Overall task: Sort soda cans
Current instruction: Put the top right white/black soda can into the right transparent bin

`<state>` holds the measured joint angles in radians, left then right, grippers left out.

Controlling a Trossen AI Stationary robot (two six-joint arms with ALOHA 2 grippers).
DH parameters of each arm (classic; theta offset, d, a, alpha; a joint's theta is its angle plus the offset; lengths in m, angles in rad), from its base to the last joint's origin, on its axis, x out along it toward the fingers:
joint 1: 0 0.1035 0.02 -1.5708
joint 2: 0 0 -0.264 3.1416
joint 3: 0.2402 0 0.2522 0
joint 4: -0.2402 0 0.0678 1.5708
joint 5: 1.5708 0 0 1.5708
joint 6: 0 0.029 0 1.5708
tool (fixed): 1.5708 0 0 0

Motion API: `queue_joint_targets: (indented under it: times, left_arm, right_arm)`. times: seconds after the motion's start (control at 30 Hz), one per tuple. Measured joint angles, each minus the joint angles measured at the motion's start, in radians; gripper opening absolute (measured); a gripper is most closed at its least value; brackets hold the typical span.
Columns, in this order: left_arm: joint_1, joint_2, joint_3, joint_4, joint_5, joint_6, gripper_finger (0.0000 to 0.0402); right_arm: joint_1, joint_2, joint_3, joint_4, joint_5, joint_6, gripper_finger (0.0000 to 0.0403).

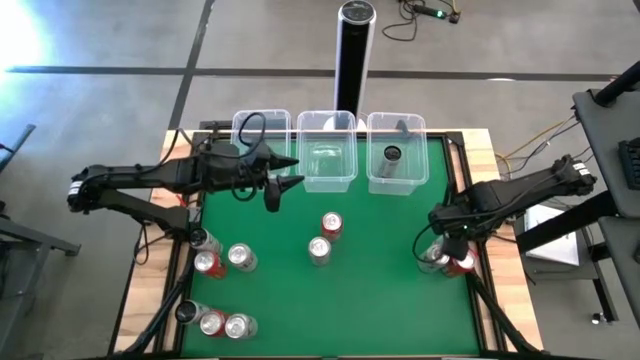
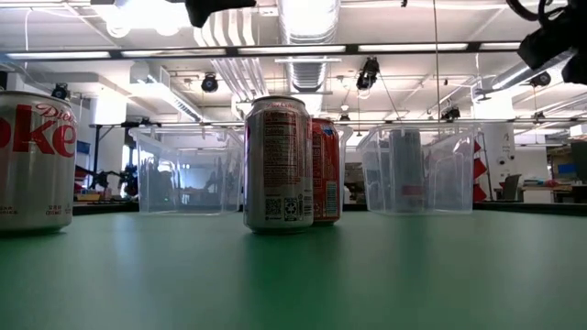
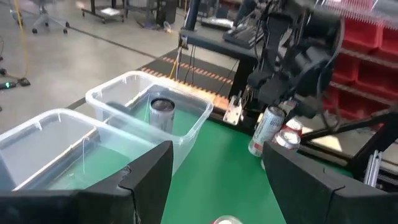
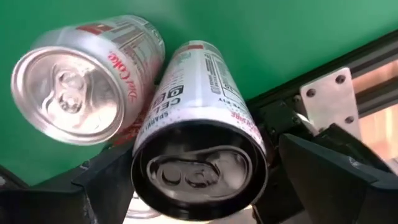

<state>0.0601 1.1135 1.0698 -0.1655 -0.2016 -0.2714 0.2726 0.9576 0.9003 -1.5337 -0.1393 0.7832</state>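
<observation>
Right gripper [image 4: 199, 180], jaws apart, straddles the upright black-rimmed silver soda can [image 4: 199, 134] from above, its axis vertical; the open left gripper [image 1: 283, 178] is far off.

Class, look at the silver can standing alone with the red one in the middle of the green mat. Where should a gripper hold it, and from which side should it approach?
Grip the silver can across its round body, coming straight down from above. It stands upright, so its shiny top faces up. The red can stands close behind it toward the tubs, so set the jaws on the can's left and right flanks, which look clear.
</observation>
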Motion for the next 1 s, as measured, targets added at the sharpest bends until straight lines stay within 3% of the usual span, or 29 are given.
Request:
queue_joint_targets:
  times: [0.33,0.57,0.73,1.0]
  left_arm:
    - [0.001,-0.006,0.000,0.166,-0.024,0.000,0.0233]
    - [0.001,-0.029,0.000,0.201,-0.024,0.000,0.0233]
    - [0.001,-0.042,0.000,0.284,-0.024,0.002,0.0233]
    - [0.001,-0.046,0.000,0.350,0.005,0.004,0.0233]
  right_arm:
    - [0.000,0.010,-0.057,0.088,-0.035,0.092,0.0246]
    - [-0.001,0.017,0.057,0.096,0.034,0.153,0.0244]
    - [-0.006,0.033,0.182,0.052,0.206,0.226,0.0244]
    - [-0.039,0.145,0.438,0.051,0.227,0.143,0.0244]
